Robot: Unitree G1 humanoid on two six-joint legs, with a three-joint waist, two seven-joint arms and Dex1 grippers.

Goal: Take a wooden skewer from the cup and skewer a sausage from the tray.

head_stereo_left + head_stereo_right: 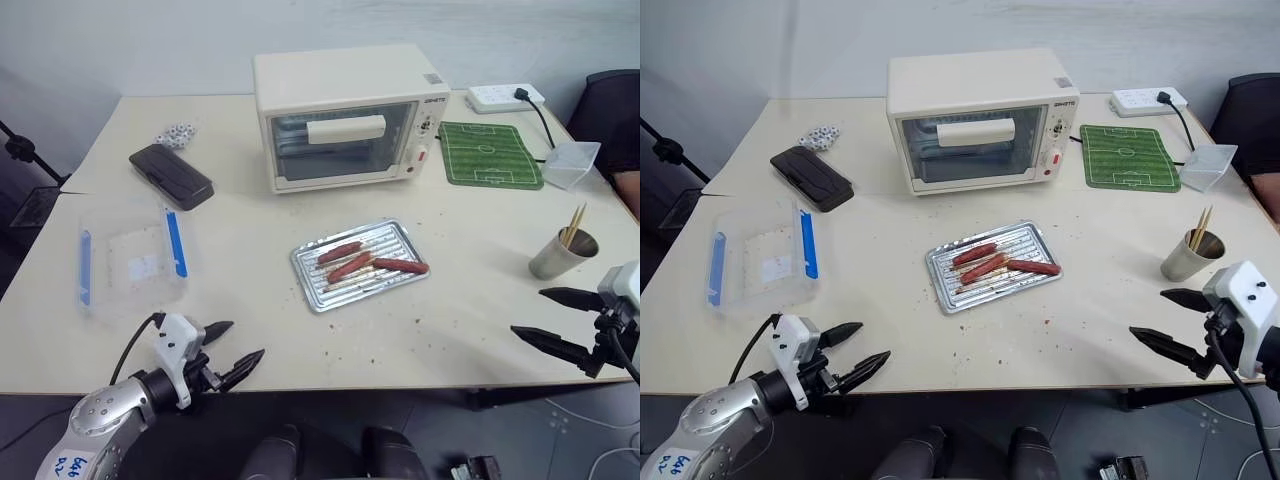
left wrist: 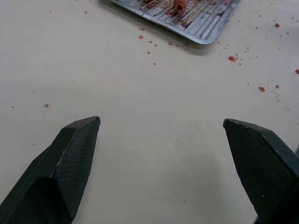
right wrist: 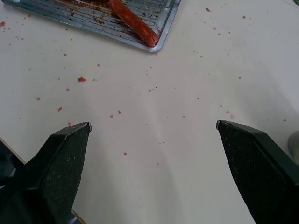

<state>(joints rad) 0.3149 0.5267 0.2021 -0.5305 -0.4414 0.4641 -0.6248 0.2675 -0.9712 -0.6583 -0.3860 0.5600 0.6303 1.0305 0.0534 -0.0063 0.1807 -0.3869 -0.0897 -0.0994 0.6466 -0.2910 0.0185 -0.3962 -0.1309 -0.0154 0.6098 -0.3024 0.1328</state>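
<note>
The shiny ridged tray (image 1: 313,281) lies mid-table in front of the toaster oven. On it the slim red-brown sausage (image 1: 401,266) lies at the right side, beside two shorter ones (image 1: 344,259). The silver-grey cup (image 1: 558,256) stands at the table's right, with several wooden skewers (image 1: 575,224) sticking up from it. My right gripper (image 1: 544,317) hovers open over the front edge, just in front of the cup. My left gripper (image 1: 233,347) is open at the front left edge, well short of the tray (image 2: 205,32). The sausage's (image 3: 133,21) end shows in the right wrist view.
A cream toaster oven (image 1: 345,115) stands behind the tray. A clear box with blue clips (image 1: 130,257) and a dark case (image 1: 171,176) lie at the left. A green pitch mat (image 1: 490,153), a clear container (image 1: 572,163) and a power strip (image 1: 505,97) sit at the back right. Red crumbs dot the tabletop.
</note>
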